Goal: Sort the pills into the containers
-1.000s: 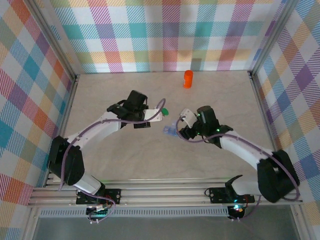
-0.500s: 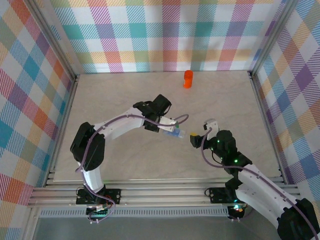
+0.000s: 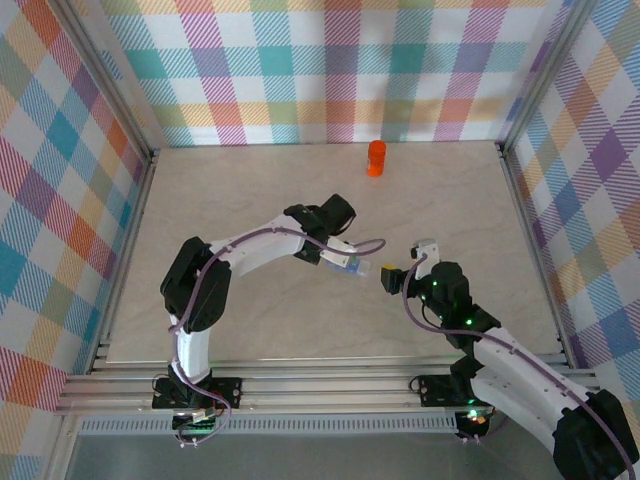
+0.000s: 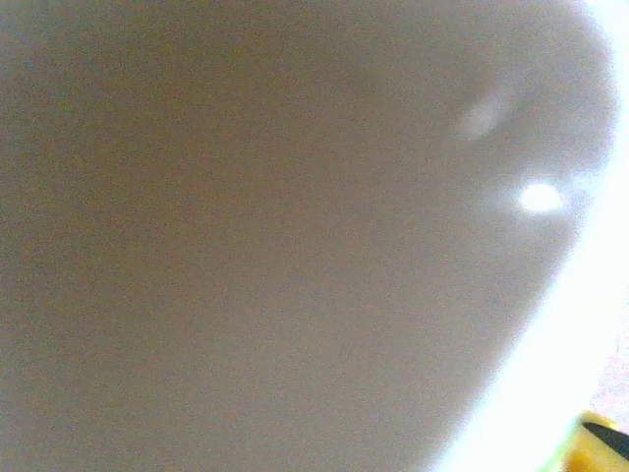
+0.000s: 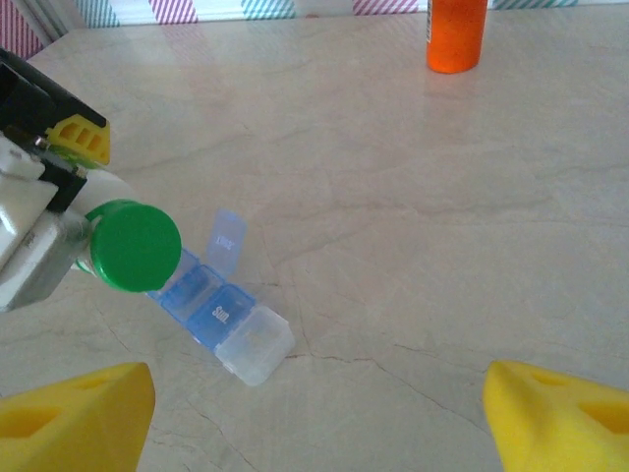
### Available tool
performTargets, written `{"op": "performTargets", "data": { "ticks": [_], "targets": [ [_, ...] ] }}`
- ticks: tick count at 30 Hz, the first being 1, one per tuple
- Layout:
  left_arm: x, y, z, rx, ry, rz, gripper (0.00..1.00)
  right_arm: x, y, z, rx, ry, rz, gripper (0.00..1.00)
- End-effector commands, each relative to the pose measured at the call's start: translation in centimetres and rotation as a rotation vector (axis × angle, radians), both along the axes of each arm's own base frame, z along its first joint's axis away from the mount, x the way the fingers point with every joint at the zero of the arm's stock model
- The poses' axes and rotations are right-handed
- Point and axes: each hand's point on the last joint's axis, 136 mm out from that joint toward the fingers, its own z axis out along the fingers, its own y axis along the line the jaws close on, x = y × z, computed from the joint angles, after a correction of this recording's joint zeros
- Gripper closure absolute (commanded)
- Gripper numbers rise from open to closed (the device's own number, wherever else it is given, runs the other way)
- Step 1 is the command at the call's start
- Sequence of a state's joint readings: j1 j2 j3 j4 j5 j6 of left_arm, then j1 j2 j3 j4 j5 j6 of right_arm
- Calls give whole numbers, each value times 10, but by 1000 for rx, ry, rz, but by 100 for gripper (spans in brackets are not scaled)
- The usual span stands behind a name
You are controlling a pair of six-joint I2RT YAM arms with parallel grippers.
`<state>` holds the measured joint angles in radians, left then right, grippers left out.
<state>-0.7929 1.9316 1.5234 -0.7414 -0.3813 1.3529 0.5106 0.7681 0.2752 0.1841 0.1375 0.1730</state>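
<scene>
Our left gripper, clamped on the green-capped bottle, has swung across to the blue box; we should steady it so our wide-open right gripper can uncap it.

Orange bottle, green-capped bottle (blue box).

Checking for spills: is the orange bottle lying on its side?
No, the orange bottle stands upright on the far side of the table.
</scene>
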Motion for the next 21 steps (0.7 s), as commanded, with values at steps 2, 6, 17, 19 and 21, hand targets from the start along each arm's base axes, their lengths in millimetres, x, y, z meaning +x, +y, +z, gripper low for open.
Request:
{"op": "performTargets", "data": {
  "ticks": [2, 6, 17, 19, 21],
  "targets": [
    [-1, -6, -3, 83, -27, -54, 100, 4, 5, 16, 46, -34, 7, 14],
    [3, -12, -4, 90, -53, -59, 100, 4, 5, 16, 46, -32, 6, 14],
    [9, -9, -20, 187, -96, -89, 100, 4, 8, 11, 47, -12, 18, 14],
    [10, -9, -22, 198, -105, -97, 100, 4, 9, 12, 48, -12, 21, 14],
    [11, -10, -22, 193, -109, -92, 100, 4, 10, 11, 48, -9, 24, 14]
  ]
}}
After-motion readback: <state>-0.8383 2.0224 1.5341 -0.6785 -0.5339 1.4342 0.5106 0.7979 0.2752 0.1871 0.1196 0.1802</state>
